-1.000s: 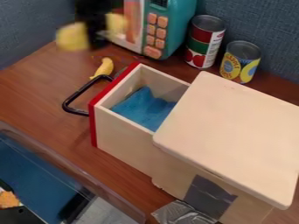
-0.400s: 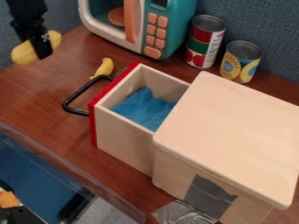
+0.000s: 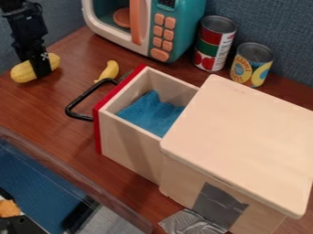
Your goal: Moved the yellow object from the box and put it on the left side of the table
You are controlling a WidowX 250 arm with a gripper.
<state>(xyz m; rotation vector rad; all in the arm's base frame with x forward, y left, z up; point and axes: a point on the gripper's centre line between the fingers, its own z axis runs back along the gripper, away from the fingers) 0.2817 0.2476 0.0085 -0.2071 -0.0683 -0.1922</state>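
Clasping the yellow corn (image 3: 23, 72), the black fingers (image 3: 42, 68) hang at the table's (image 3: 58, 98) left.

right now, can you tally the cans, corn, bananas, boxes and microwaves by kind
Cans: 2
Corn: 1
Banana: 1
Box: 1
Microwave: 1
Total: 6
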